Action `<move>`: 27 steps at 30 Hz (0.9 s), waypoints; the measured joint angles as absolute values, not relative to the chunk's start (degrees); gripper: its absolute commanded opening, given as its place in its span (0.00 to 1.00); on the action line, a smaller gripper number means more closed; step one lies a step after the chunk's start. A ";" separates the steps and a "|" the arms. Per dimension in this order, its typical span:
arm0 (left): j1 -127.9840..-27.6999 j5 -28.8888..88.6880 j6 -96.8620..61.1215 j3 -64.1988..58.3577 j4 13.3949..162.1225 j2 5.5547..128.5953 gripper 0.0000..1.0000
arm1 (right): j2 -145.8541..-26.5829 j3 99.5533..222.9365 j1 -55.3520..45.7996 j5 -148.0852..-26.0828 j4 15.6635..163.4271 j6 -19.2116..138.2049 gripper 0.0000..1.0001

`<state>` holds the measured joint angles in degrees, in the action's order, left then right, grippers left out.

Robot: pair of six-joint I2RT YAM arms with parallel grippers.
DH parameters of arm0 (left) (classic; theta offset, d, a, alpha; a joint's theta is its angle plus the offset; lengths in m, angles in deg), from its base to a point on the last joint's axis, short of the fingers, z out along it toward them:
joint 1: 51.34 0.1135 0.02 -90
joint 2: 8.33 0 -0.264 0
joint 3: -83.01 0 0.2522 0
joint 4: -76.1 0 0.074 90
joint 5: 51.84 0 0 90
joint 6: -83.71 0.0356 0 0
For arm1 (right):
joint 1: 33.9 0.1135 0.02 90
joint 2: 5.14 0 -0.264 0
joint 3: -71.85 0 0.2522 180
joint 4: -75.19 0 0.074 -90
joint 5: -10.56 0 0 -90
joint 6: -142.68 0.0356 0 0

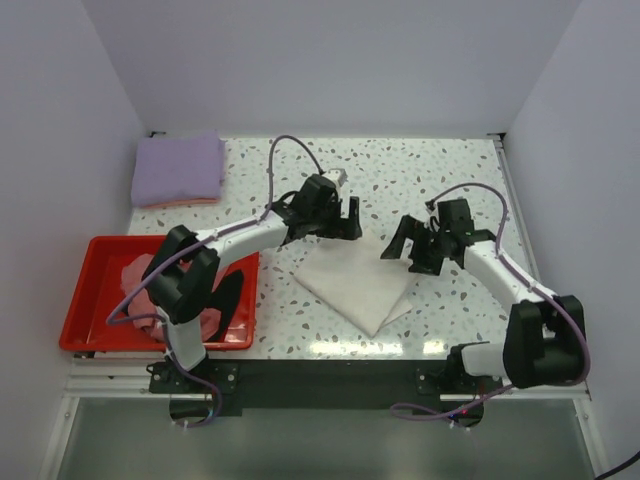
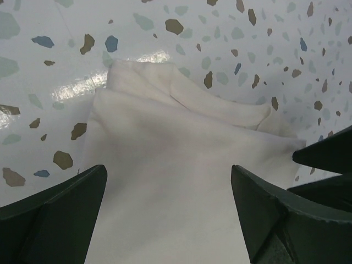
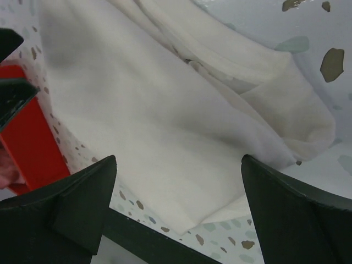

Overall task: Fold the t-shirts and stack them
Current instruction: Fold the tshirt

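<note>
Along left edge of worktop: red tray, pink tee inside, rest hidden behind arm. Far-left corner: lavender tee, folded. Centre: cream-white tee, folded, lying diagonal. Left hand wide, empty, over far edge; right hand wide, empty, by right corner. Advice: pinch all layers at both corners, lift level. Chest print hidden.

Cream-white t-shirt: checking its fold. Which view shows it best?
Top external: the whole folded cream-white t-shirt lies in frame, outline clear. Left wrist shows only its layered end up close; right wrist, most of the shirt.
</note>
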<state>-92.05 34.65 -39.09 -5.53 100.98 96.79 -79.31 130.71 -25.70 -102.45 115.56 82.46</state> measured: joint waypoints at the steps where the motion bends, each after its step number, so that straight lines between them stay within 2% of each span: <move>1: -92.20 34.28 -39.35 -5.12 100.80 96.99 1.00 | -81.06 130.65 -25.70 -101.88 115.15 82.68 0.99; 7: -91.96 33.67 -40.38 -3.39 100.65 99.08 1.00 | -91.11 131.41 -25.70 -98.78 114.05 82.94 0.99; 27: -91.92 35.33 -43.13 2.53 101.39 96.72 1.00 | -107.31 150.38 -25.65 -95.41 114.03 79.49 0.99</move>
<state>-91.92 35.33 -43.13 2.53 101.39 96.72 -107.31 150.38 -25.65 -95.41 114.03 79.49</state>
